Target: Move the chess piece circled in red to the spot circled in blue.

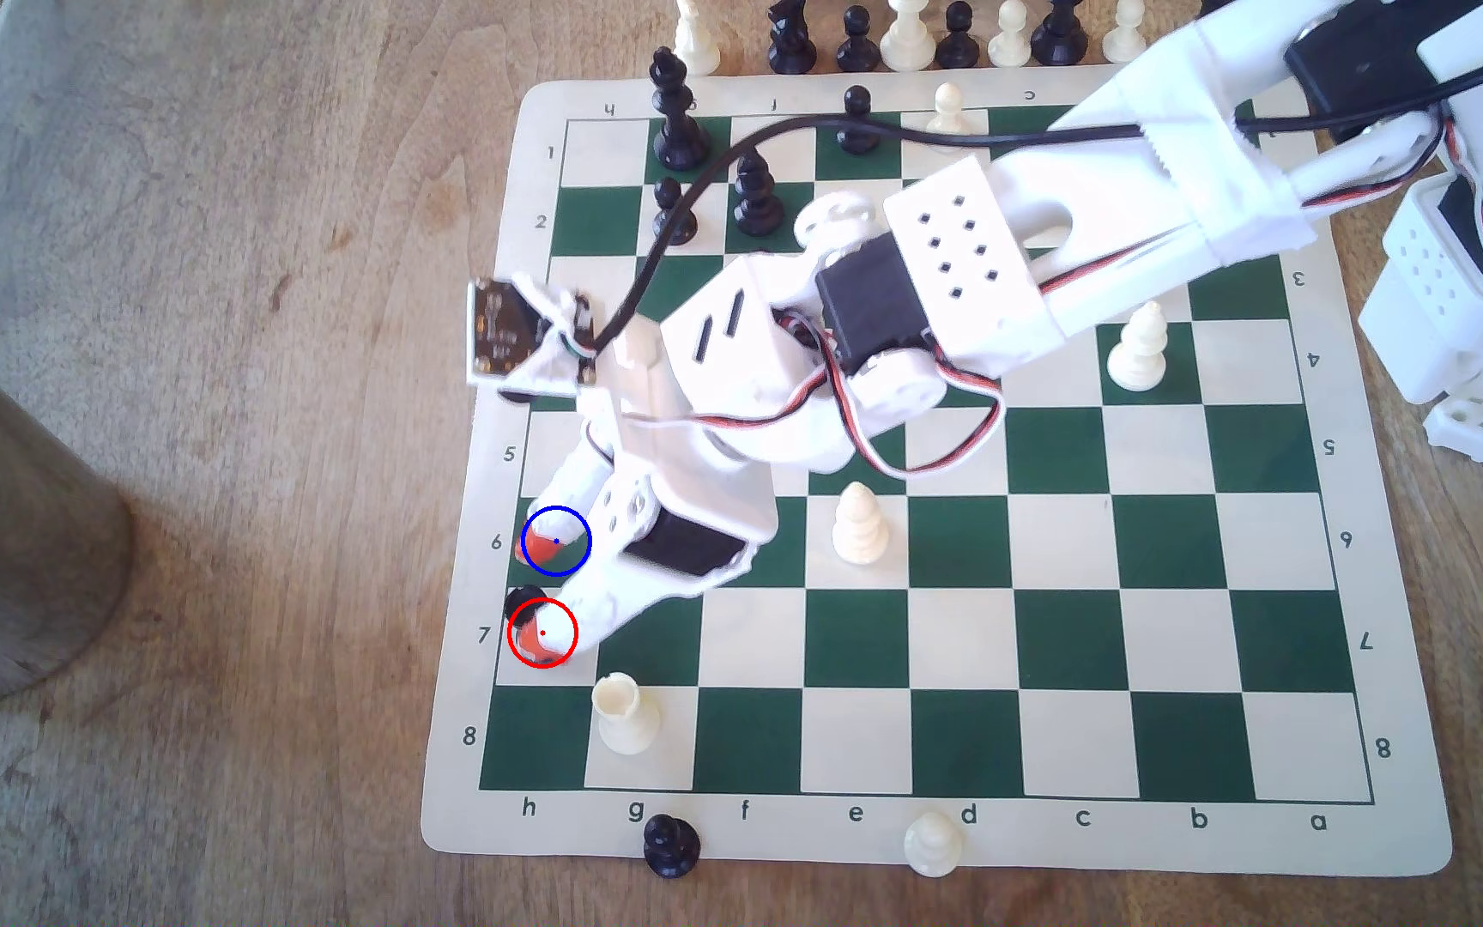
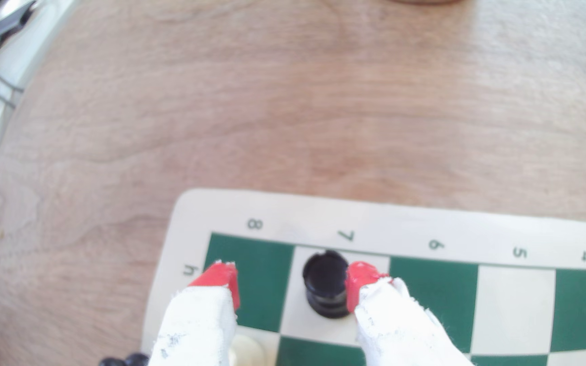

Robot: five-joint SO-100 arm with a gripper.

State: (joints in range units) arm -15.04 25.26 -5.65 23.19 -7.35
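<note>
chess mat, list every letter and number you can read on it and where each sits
"1" to "8": chess mat border at the exterior view's left; the wrist view reads "8" to "4".
"3" to "8": border at the exterior view's right, rotated.
"h g f e d c b a": near border.
Far border letters: mostly hidden or blurred.

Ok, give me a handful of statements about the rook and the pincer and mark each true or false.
1. The black rook stands upright on a cream square in row 7. True.
2. The pincer is shut on the rook. False: it is open, its jaws standing either side of the rook.
3. A pawn stands on the blue-ringed square. False: that green square holds no piece.
4. A cream rook stands in row 8. True.
</note>
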